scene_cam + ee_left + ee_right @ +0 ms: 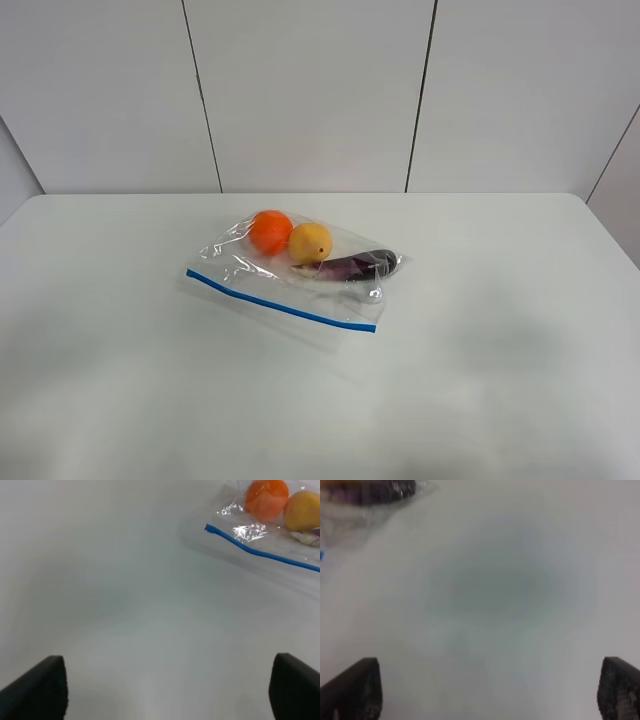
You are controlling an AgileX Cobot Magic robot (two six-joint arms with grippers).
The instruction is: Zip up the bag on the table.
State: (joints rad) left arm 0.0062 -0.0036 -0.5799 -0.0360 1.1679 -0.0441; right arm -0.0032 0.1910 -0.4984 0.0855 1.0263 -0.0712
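Near the middle of the table (120, 380) the bag (300, 268) lies with its blue strip (280, 306) facing my near edge, untouched, and my left pincer (165, 690) and right pincer (490, 690) are both spread apart over bare table, so all the zipping is left

The exterior high camera looks down and forward from the near side of the table (120, 400), taking in the whole top and the grey panelled wall (310, 90) behind; the bag (290, 265) sits at frame centre. The left wrist camera hangs low over the table, facing forward past its two dark fingertips (40, 687), catching the bag's blue zip strip (260, 554) at upper right. The right wrist camera, close and blurred, catches only the bag's corner at upper left.
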